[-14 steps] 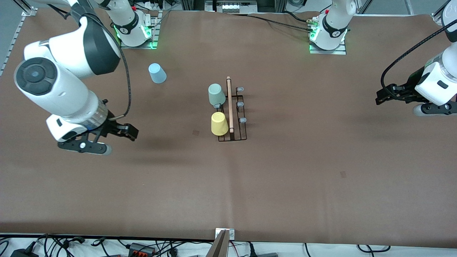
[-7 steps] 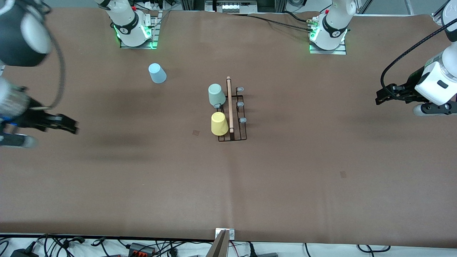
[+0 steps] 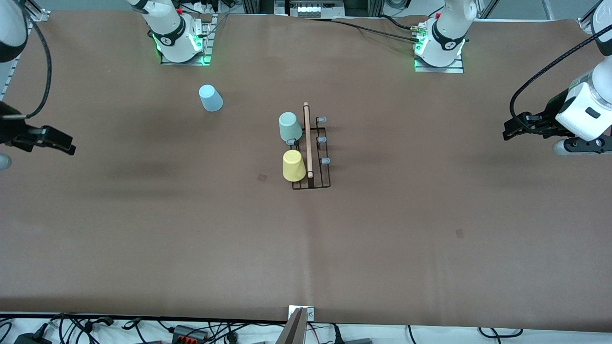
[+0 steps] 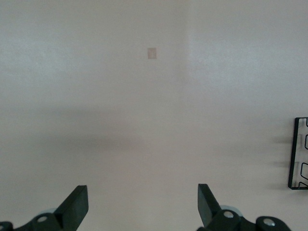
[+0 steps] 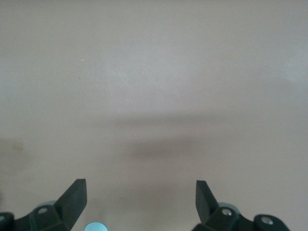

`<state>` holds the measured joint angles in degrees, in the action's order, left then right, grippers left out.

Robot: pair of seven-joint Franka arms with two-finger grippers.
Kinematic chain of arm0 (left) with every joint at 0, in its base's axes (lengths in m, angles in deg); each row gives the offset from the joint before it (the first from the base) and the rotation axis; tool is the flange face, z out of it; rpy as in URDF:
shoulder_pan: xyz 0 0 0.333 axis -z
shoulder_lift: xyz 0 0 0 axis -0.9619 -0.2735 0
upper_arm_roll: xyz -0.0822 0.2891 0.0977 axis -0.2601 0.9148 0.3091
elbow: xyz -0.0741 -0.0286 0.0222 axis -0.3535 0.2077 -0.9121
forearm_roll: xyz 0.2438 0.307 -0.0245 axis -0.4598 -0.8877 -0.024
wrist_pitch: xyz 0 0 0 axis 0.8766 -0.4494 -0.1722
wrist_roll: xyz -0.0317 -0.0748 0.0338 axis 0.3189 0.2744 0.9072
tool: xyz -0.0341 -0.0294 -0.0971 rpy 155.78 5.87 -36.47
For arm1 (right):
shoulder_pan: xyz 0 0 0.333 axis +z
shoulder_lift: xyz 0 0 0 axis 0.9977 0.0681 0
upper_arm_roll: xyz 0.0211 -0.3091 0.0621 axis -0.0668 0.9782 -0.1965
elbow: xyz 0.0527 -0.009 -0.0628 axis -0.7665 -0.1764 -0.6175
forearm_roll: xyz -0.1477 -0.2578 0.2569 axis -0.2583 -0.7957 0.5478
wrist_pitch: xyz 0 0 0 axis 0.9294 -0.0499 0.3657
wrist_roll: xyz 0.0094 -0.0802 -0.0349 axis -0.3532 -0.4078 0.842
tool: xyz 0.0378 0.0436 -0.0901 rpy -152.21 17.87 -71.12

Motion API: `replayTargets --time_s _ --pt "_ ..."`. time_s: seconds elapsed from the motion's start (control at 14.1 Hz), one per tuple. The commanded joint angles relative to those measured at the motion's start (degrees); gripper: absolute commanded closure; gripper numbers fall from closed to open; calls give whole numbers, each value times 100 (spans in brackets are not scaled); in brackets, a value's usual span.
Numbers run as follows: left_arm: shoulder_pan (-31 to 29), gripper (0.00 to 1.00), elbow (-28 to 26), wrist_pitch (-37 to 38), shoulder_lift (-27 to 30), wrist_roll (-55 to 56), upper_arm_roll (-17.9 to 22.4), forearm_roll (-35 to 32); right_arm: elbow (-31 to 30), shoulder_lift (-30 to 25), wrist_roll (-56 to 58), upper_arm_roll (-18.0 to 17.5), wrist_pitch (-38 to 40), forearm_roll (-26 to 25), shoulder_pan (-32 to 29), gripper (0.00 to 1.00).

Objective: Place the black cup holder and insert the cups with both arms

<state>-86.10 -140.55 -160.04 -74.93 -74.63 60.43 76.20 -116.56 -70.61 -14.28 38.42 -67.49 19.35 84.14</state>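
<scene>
**Right arm pulled back to the table edge, two cups on the holder**

Since one second ago the right gripper [image 3: 67,145] has moved away from the table middle to the right arm's end of the table; now it hangs over the brown table cover [image 3: 382,239] at that edge, and most of its arm is out of the front view. Its jaws stand wide apart with nothing between them, as the right wrist view shows [image 5: 139,202]. All other things have stayed in place.

The left gripper [image 3: 509,130] hovers over the left arm's end of the table. Its jaws are also wide apart and hold nothing [image 4: 143,204]. This arm waits.

The black cup holder [image 3: 313,155] stands near the middle of the table, with its pale wooden rod [image 3: 307,139] along the top. A corner of its wire base shows in the left wrist view [image 4: 299,154]. The pale mint green cup [image 3: 289,126] and the yellow cup [image 3: 293,165] sit upside down on prongs at the side toward the right arm's end; the yellow one is nearer to the front camera. Three grey-blue prong caps [image 3: 322,140] on the side toward the left arm's end are bare.

The light blue cup [image 3: 210,98] stands upside down on the table, well apart from the holder, farther from the front camera and toward the right arm's base [image 3: 179,40].
</scene>
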Motion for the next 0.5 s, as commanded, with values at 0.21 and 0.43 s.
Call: replayTargets --time_s 0.21,0.43 --pt "-24 0 119 60 -40 -55 -42 -53 -1120 -788 286 62 -345 90 37 0" --pt "-24 0 119 60 -40 -63 -42 -53 -1532 -1129 304 71 -424 90 28 0"
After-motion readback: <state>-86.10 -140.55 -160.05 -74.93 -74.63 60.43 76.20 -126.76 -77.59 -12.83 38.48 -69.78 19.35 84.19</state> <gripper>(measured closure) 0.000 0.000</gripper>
